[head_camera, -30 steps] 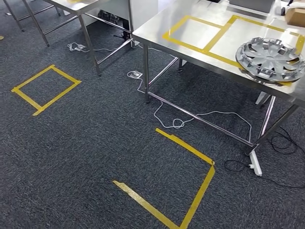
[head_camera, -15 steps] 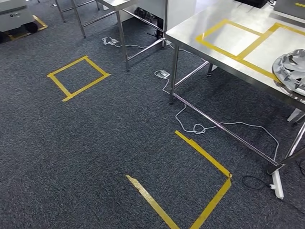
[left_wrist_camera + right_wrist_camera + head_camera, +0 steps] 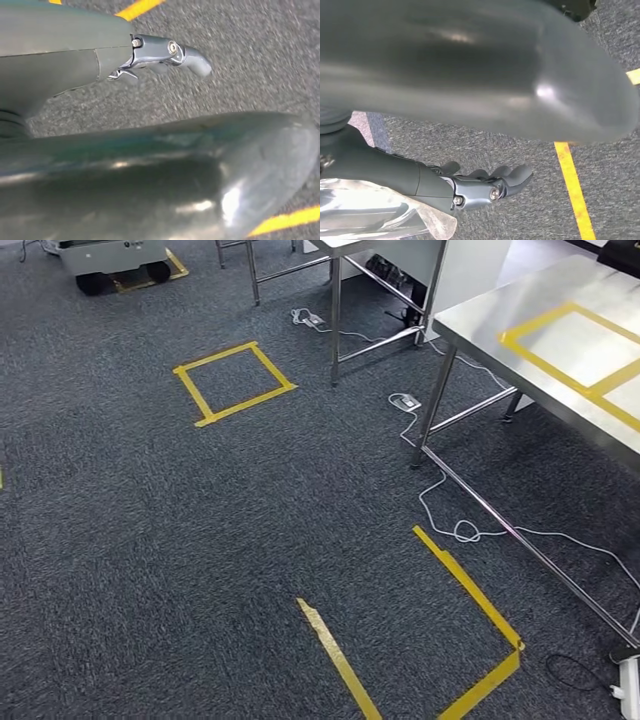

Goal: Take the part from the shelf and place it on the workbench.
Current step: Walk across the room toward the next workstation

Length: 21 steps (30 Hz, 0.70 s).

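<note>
Your workbench is cut off at two o'clock. Left hand and right hand (both blurred) hang with fingers extended, holding nothing.

Left hand hangs low, fingers extended, holding nothing. Right hand likewise, fingers slightly curled.

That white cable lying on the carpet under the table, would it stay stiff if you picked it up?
Probably floppy: the white cable lies in loose curves and one small loop. It looks thin, so likely light. It might snag, since it runs past the table leg.
</note>
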Available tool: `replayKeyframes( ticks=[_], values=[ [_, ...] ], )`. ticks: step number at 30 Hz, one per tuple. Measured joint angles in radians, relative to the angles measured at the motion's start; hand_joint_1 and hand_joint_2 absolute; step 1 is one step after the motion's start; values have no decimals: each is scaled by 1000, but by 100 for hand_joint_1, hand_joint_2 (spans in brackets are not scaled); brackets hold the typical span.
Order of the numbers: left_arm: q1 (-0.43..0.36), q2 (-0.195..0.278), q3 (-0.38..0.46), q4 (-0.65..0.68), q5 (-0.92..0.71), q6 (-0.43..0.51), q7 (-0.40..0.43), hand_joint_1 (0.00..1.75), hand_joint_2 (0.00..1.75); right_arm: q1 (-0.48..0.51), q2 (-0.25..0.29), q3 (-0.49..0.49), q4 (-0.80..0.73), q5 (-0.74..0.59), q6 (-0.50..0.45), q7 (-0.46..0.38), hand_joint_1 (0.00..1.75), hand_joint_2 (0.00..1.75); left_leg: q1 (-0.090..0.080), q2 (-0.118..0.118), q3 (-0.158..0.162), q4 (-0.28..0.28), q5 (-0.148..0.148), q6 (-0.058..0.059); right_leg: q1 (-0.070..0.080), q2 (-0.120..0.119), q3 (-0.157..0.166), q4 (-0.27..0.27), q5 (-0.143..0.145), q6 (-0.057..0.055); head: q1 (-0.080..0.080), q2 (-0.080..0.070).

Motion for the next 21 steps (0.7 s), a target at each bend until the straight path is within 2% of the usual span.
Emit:
replayKeyframes(
  ticks=[1,3,4,5,6,7,8,10,11,12,13,14,15,16,17,18,19,20,21],
  values=[
    [0,1,0,1,0,0,0,0,0,0,0,1,0,0,0,0,0,0,2,-10,-1,-3,4,6,-2,23,-11,22,-17,4,2,0],
    [-2,2,0,1,0,1,-1,0,0,2,0,3,1,-1,-1,0,0,0,4,-30,-3,-5,7,13,-5,83,-66,137,-78,9,7,0],
    [-3,2,0,2,0,1,-2,0,0,3,-1,3,2,-2,-1,0,0,0,3,-43,-5,-5,8,15,-5,100,-104,212,-107,9,8,0],
    [-4,2,0,3,0,2,-2,0,0,5,-1,4,2,-3,-1,0,0,0,2,-56,-5,-5,8,16,-5,109,-137,271,-122,9,9,0],
    [-4,2,0,4,0,2,-2,0,0,5,-1,4,3,-4,-1,1,0,0,1,-69,-4,-4,7,16,-5,112,-154,296,-117,7,9,0],
    [-3,3,0,5,1,2,-2,0,0,5,-1,4,3,-5,-1,1,0,0,0,-83,-2,-4,7,16,-4,115,-153,279,-90,5,9,0],
    [-4,3,0,6,1,3,-2,0,0,5,-1,5,3,-6,-1,1,0,0,-1,-97,1,-4,6,16,-4,122,-134,224,-48,2,9,0],
    [-5,2,-1,8,2,3,-2,0,0,5,-1,5,3,-8,-2,1,0,0,-1,-124,3,-1,4,13,-6,173,-80,87,24,-8,8,0],
    [-7,2,-1,8,2,4,-3,0,0,6,-2,6,3,-8,-3,1,0,0,0,-137,-1,1,3,9,-7,197,-57,39,38,-12,8,0],
    [-7,2,-1,9,2,4,-3,0,0,7,-2,6,4,-9,-4,2,0,0,3,-149,-8,3,4,3,-7,215,-46,16,38,-14,7,0],
    [-7,2,-1,10,2,4,-4,0,0,8,-2,6,3,-9,-4,3,0,0,5,-162,-14,4,7,-4,-6,215,-42,8,35,-15,6,0],
    [-6,2,-2,10,2,5,-4,0,0,8,-3,6,3,-10,-5,3,0,0,8,-175,-19,3,9,-11,-6,202,-37,2,34,-18,6,0],
    [-4,2,-2,11,3,5,-4,0,0,9,-3,7,2,-11,-5,3,0,0,8,-172,-22,7,7,-17,-7,188,-34,-4,37,-21,5,0],
    [-4,2,-2,11,3,6,-5,0,0,9,-3,7,1,-12,-5,3,0,0,7,-155,-31,25,-5,-22,-8,172,-29,-12,40,-26,3,0],
    [-4,2,-2,11,3,7,-6,0,0,10,-3,7,1,-14,-5,3,0,0,6,-126,-49,64,-30,-26,-10,154,-24,-18,41,-30,2,0],
    [-6,2,-2,11,3,7,-6,0,0,11,-3,8,1,-15,-4,4,0,0,5,-91,-78,124,-62,-29,-9,135,-21,-21,40,-33,1,0],
    [-7,2,-2,11,3,8,-6,0,0,13,-3,8,1,-15,-3,4,0,0,6,-66,-112,194,-95,-33,-7,117,-20,-21,38,-35,0,0],
    [-7,2,-2,11,3,8,-7,0,0,14,-3,8,1,-16,-2,5,0,0,8,-53,-143,255,-118,-37,-6,99,-22,-21,35,-36,0,0],
    [-5,2,-2,11,3,8,-7,0,0,14,-3,9,1,-17,-2,6,0,0,10,-47,-158,289,-121,-40,-6,83,-22,-20,32,-35,0,0]
  ],
)
